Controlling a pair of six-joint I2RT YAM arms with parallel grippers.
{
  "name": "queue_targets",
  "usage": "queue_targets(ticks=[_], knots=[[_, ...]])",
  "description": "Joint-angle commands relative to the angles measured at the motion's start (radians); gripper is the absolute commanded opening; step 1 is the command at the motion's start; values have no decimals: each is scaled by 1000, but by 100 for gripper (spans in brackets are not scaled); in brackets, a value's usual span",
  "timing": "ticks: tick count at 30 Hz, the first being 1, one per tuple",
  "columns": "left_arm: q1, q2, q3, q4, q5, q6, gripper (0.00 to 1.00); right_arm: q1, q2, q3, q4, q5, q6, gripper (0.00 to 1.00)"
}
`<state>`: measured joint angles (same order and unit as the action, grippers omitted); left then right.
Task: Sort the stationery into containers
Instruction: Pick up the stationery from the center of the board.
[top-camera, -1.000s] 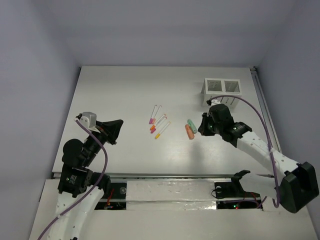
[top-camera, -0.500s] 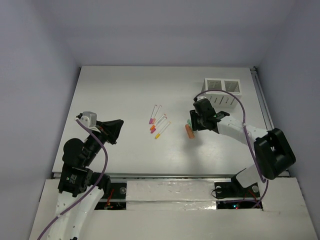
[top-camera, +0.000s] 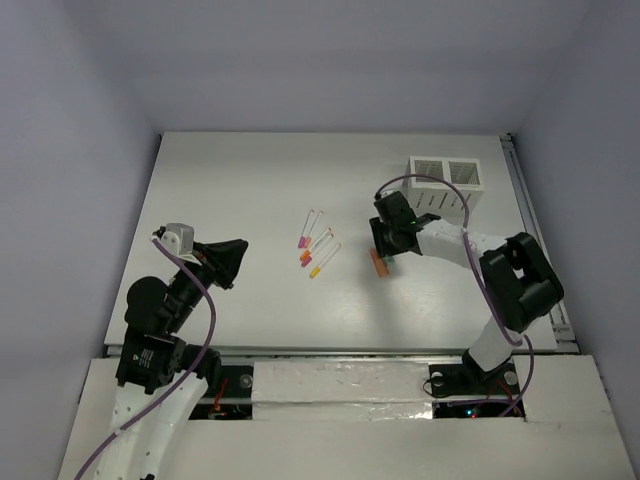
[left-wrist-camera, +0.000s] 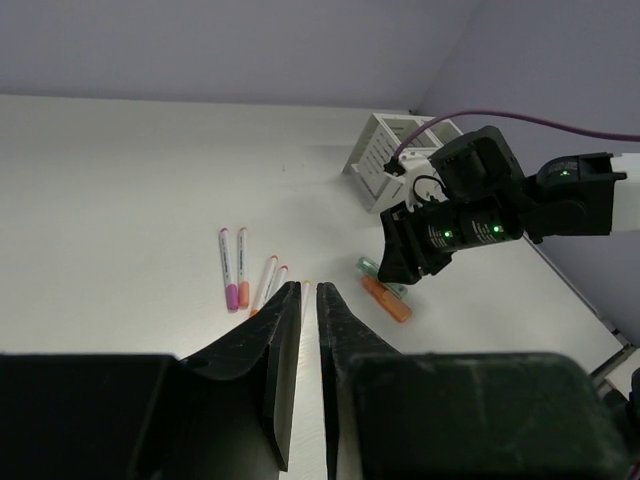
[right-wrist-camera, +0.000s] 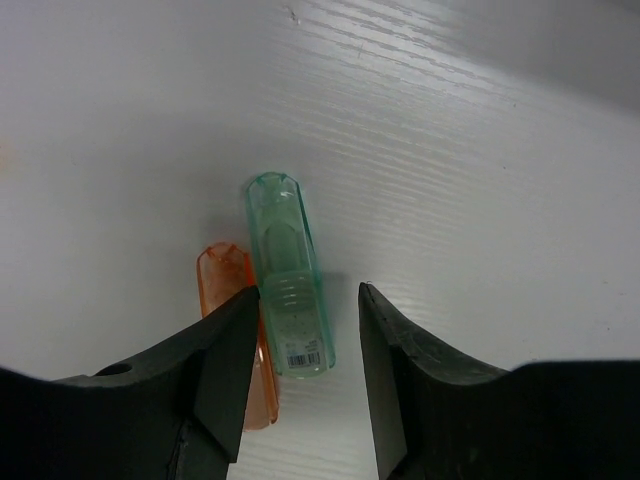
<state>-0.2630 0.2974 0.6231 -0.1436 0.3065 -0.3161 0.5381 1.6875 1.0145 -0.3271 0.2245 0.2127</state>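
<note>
You see the white table (top-camera: 250, 180) with both arms over it. The left arm (top-camera: 160, 310) stays near its base on the left side, and the right arm (top-camera: 500, 270) reaches in towards the middle from the right.

The holder (top-camera: 445, 175) stands upright at the far right of the table, with two square compartments side by side and slots in its wall.

The left gripper (left-wrist-camera: 308, 292) hangs above the table, well apart from all the stationery. Its fingers are almost together, with only a thin slit between them, and they hold nothing.

The right gripper (right-wrist-camera: 305, 300) is down near the table, in front of the holder. Its jaws are wide apart and grip nothing. The green piece (right-wrist-camera: 290, 290) lies flat on the table in the gap between them.

The pens (top-camera: 318, 243) lie loose in a small group at the middle of the table, between the two grippers, with their pink, orange and yellow caps towards you.

The orange piece (right-wrist-camera: 225, 280) lies just beside the green one, partly hidden under one finger. From the wrist view, you cannot tell whether that finger touches either piece.
</note>
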Motion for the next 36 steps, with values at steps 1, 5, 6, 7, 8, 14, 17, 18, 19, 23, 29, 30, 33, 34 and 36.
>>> queue_targets(ticks=[1,5,6,7,8,14,17,18,19,23,29,30,33,34,36], knots=[[-5,-1,20,45,17,2,10,6,27,56,43,-8,-21,50],[-5,-4,20,47,19,3,10,6,61,81,39,-14,-30,50],[-5,-4,20,47,19,3,10,6,66,87,39,-14,-30,50],[-5,-4,20,47,20,3,10,6,78,91,39,-14,-32,50],[-5,-4,20,47,22,5,10,6,84,93,40,-14,-33,50],[-5,-9,20,47,23,3,10,6,139,130,36,-1,-33,45],[-5,-12,20,47,20,3,10,6,149,128,39,15,-26,35],[-5,-15,20,47,20,5,10,6,146,127,39,24,-24,31],[-5,-17,20,47,19,3,10,6,140,124,39,35,-21,26],[-5,-18,20,47,17,3,10,6,74,118,53,75,-21,12],[-5,-20,20,47,17,5,10,6,-104,203,49,104,-39,11],[-5,-18,18,47,17,3,10,6,-127,217,53,104,-39,11],[-5,-20,18,49,17,3,10,6,-209,275,92,150,-44,12],[-5,-18,18,49,17,3,10,6,-222,303,109,207,-48,12],[-5,-18,18,50,20,3,10,-4,-244,325,187,254,-75,12]])
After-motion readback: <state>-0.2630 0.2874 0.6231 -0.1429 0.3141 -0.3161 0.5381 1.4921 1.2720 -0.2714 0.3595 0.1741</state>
